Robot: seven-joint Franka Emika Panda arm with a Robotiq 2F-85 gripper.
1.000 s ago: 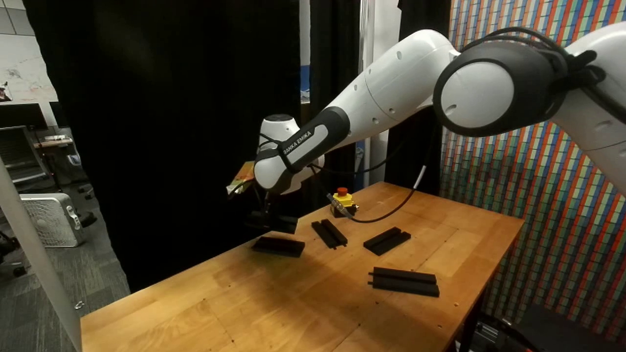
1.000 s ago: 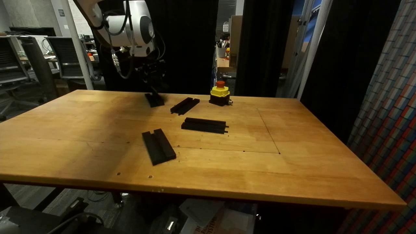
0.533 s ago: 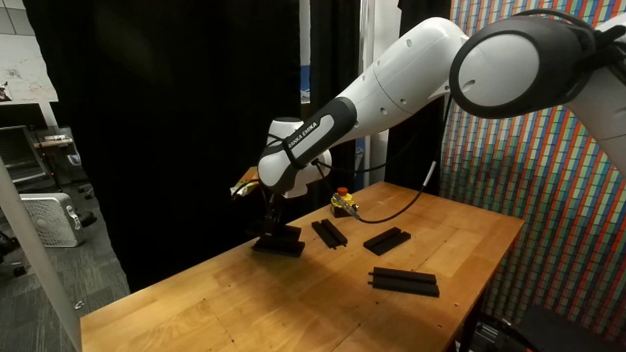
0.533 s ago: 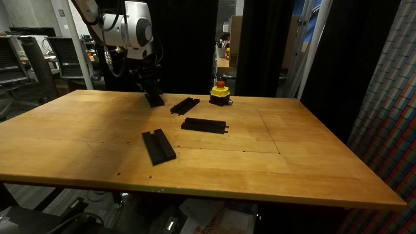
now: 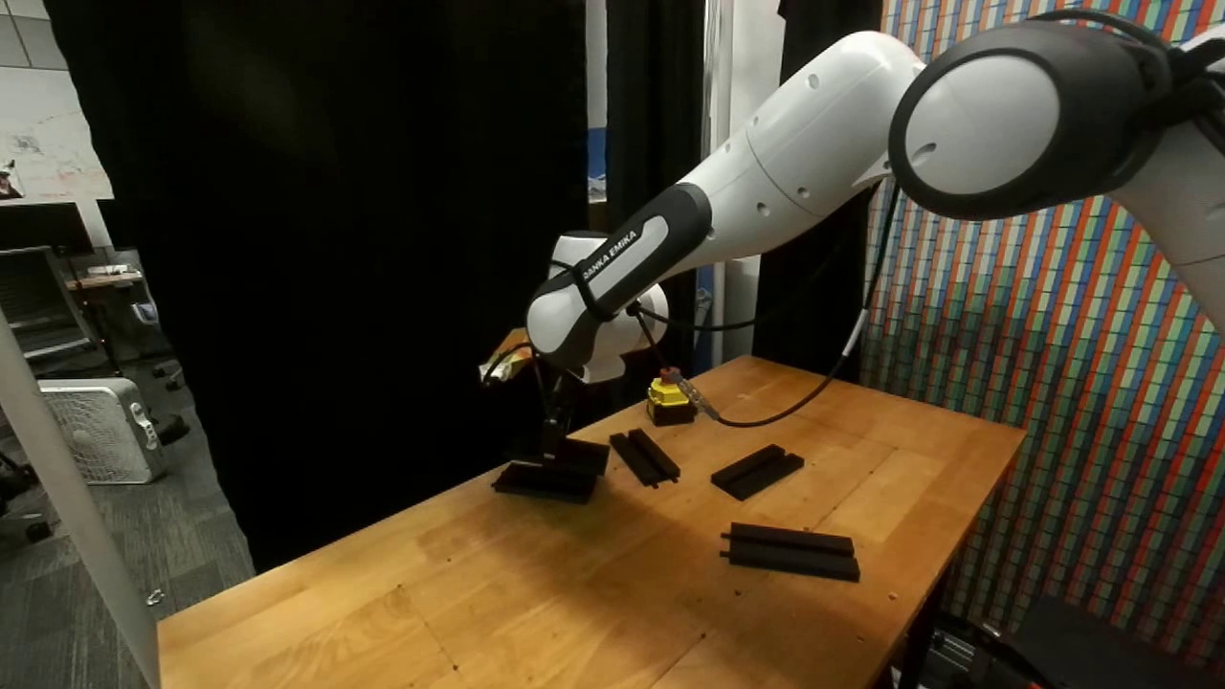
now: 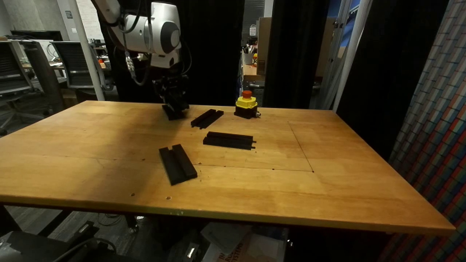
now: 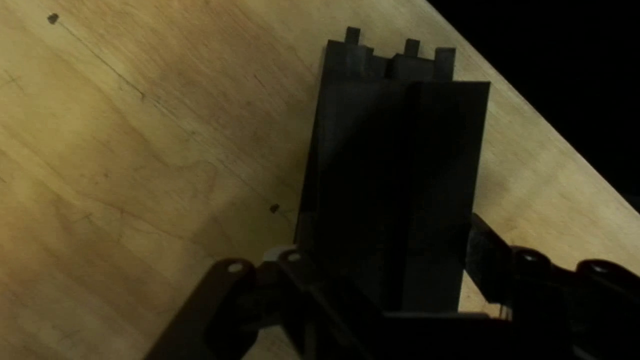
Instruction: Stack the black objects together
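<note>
With the end effector (image 7: 389, 252) clamped across the long sides of the held black bar (image 7: 400, 195), the lower black bar (image 5: 545, 483), its likely seat, lies beneath on the bench (image 5: 574, 593), long axes nearly parallel, contact unclear.

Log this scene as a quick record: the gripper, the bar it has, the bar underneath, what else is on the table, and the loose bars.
Gripper: closed on the held bar
Held bar position: above the lower bar; whether they touch, can't tell
Lower bar position: flat on the table, near its edge
Other item: yellow-and-black box, red button on top
Loose bars: three, black, lying apart: nearest bar to the box, middle bar, farthest bar
Stack: not yet complete
</note>
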